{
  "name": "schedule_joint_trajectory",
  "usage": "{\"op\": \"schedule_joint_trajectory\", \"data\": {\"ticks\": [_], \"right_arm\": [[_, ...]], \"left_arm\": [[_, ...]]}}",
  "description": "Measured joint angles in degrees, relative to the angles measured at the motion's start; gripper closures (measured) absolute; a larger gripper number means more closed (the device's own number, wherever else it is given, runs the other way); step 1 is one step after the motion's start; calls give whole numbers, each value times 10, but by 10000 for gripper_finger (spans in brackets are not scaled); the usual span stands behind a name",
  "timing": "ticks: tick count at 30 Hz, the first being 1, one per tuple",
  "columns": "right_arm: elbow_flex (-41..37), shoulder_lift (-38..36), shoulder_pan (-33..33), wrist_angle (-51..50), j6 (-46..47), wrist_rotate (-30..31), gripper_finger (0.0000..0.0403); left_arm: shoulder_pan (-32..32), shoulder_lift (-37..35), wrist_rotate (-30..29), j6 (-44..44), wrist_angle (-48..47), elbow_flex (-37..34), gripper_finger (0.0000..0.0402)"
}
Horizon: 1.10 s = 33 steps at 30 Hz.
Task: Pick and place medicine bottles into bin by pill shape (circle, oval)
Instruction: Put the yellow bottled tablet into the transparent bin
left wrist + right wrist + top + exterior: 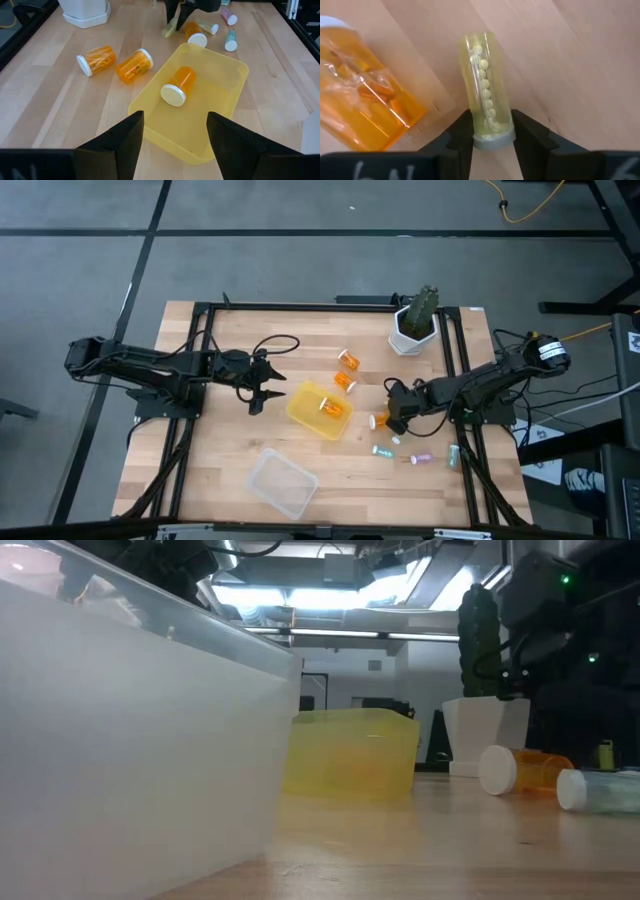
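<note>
My right gripper [492, 131] stands at the table's right, shut on a slim pale-green vial [485, 85] holding a row of round pills. A stubby orange bottle [365, 100] lies right beside that vial. The left gripper [175, 125] hovers open beside the yellow bin [305, 402], where one orange bottle [177, 85] lies on its side. Two more orange bottles [97, 60] [135, 65] lie on the wood just beyond the bin. Near the right gripper, several pastel vials [381, 450] [420, 458] [452, 455] lie on their sides. My right gripper pinches the vial between its two fingers at the grey cap end [492, 140], one finger [462, 135] on each side. The fingers come steeply from above and stand across the vial. The vial lies on its side on the table.
A clear plastic bin [282, 482] sits at the table's near edge, filling the left of the low view. A white pot with a cactus [412, 330] stands at the far right. Black frame rails [462, 370] run along both sides.
</note>
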Motion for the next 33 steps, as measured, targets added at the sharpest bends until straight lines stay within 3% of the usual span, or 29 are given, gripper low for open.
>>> {"op": "schedule_joint_trajectory", "data": {"ticks": [3, 11, 19, 25, 33], "right_arm": [[24, 0, 0, -29, 2, 2, 284], [151, 0, 0, -160, 40, 83, 287], [268, 0, 17, -135, -74, 103, 285], [292, -1, 42, 27, -172, 87, 284], [244, 43, 80, 320, -279, -17, 284]], "left_arm": [[0, 0, 0, 0, 0, 0, 190], [0, 0, 0, 0, 0, 0, 190], [0, 0, 0, 0, 0, 0, 190], [0, 0, 0, 0, 0, 0, 190], [0, 0, 0, 0, 0, 0, 190]]}}
